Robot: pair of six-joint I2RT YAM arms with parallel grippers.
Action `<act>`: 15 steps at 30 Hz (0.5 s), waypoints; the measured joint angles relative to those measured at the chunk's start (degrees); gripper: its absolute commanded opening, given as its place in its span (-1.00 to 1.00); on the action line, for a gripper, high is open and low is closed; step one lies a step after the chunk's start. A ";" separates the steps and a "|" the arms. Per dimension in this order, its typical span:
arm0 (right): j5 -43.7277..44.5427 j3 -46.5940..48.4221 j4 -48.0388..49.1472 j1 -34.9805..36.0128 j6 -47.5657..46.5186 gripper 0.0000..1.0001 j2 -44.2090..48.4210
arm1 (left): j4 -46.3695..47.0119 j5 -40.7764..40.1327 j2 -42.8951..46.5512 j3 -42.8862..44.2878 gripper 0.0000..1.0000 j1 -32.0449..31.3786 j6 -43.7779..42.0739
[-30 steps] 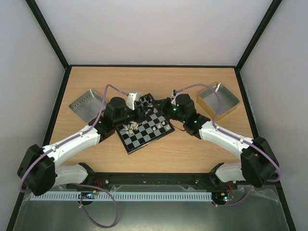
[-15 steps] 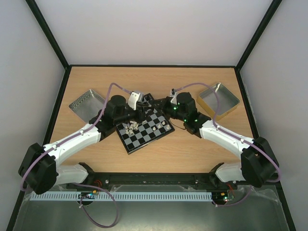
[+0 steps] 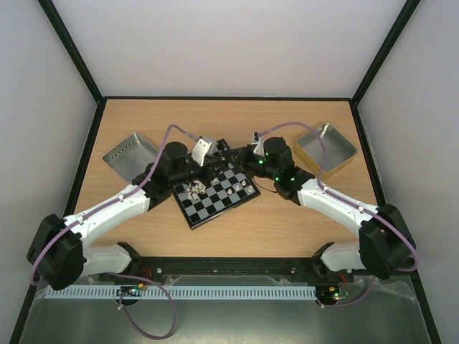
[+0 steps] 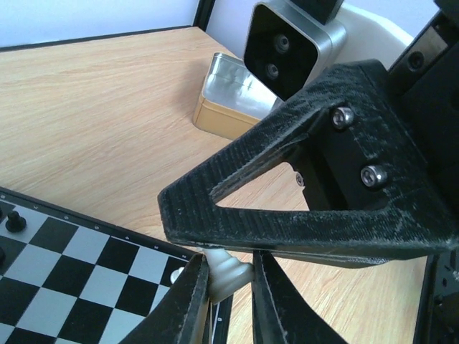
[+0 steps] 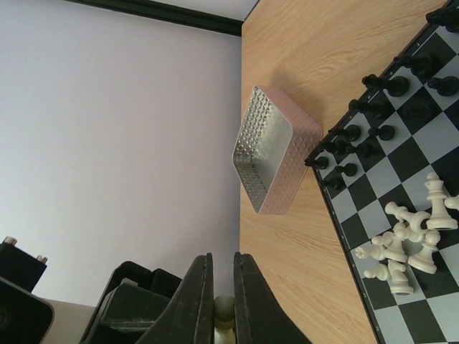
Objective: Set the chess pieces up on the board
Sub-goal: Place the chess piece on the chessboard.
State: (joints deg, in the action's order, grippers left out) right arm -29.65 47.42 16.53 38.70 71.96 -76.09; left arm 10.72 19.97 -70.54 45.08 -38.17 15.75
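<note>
Your left gripper (image 4: 229,266) is clamped on a white piece (image 4: 231,276) over the far corner of the board (image 3: 208,209); your right gripper (image 5: 223,261) is closed on that same piece. The board lies centred on the tabletop (image 3: 287,222), loose white pieces (image 5: 405,240) heaped on it

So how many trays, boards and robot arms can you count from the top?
Trays: 2, the silver tray and the gold tray
Board: 1, the chessboard
Robot arms: 2, the left arm and the right arm
Total: 5
</note>
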 measured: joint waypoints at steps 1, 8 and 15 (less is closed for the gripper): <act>-0.15 0.02 -0.15 -0.04 -0.59 -0.76 0.02 | -0.04 0.09 0.00 0.00 -0.85 0.00 -0.85; -5.79 1.73 -4.70 -2.75 -7.34 -0.14 1.07 | -2.16 2.84 0.00 0.90 -0.91 0.00 -6.29; -14.62 4.50 -12.15 -8.24 -17.31 0.05 5.97 | -2.71 11.30 0.00 2.25 -0.92 0.00 -14.62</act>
State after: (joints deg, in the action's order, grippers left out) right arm -44.27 51.92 4.38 30.46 54.65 -70.13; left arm 8.01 31.27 -70.54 47.33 -38.17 1.13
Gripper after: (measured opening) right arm 0.498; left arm 0.135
